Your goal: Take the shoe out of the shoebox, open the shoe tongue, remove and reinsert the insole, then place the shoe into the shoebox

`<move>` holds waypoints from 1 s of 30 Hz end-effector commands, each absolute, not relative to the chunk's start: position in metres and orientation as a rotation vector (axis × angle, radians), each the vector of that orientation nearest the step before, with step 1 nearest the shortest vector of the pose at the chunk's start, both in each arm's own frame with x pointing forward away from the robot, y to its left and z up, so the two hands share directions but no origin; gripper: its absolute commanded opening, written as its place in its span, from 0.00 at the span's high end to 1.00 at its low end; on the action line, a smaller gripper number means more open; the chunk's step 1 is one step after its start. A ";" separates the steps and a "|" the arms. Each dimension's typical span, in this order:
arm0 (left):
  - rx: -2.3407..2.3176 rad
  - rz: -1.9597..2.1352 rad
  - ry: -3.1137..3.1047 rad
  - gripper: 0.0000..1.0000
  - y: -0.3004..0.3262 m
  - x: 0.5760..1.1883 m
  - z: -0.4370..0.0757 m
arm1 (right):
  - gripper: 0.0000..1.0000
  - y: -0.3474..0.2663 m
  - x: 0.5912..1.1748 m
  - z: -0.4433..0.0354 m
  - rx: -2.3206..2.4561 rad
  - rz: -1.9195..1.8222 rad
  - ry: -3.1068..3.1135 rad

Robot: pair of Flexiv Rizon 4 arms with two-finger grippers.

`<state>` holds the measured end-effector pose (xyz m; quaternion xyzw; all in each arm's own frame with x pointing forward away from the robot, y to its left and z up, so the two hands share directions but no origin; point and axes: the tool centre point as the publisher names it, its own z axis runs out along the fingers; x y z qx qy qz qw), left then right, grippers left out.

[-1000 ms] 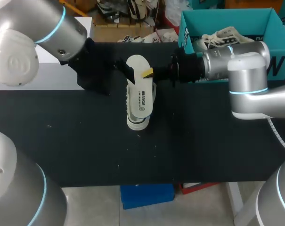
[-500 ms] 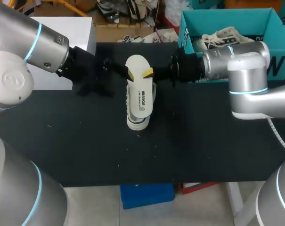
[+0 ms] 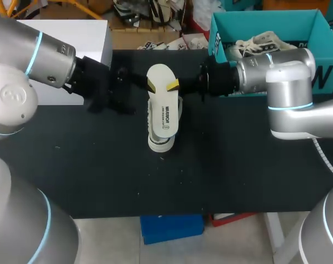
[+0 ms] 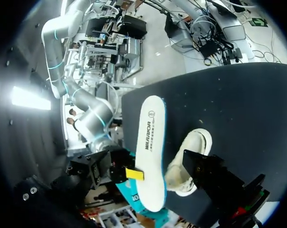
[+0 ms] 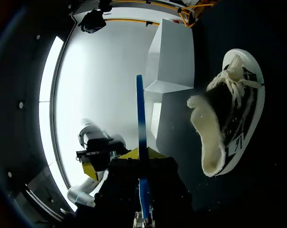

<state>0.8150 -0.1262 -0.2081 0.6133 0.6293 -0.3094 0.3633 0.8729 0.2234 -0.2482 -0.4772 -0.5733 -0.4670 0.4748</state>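
My right gripper (image 3: 173, 86) clamps the insole (image 3: 162, 113) at its 3 o'clock edge above the shoe (image 3: 160, 144); this edge hold may slip during reinsertion.

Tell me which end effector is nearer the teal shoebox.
Right. The right end effector, shut on the insole, sits just beside the shoebox; the left end effector is across the insole, farther off.

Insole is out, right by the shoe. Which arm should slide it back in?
Right, probably. The right gripper is shut on the insole, holding it close by the shoe. The left gripper is merely beside the insole.
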 end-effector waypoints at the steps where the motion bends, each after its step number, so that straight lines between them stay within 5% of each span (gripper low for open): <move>1: 1.388 -0.908 1.536 0.00 -0.117 0.817 -0.229 | 1.00 0.224 0.873 -0.248 -1.168 -1.141 -1.403; 30: 1.043 -1.008 1.266 0.00 -0.124 0.872 -0.256 | 1.00 0.224 0.873 -0.248 -1.168 -1.141 -1.403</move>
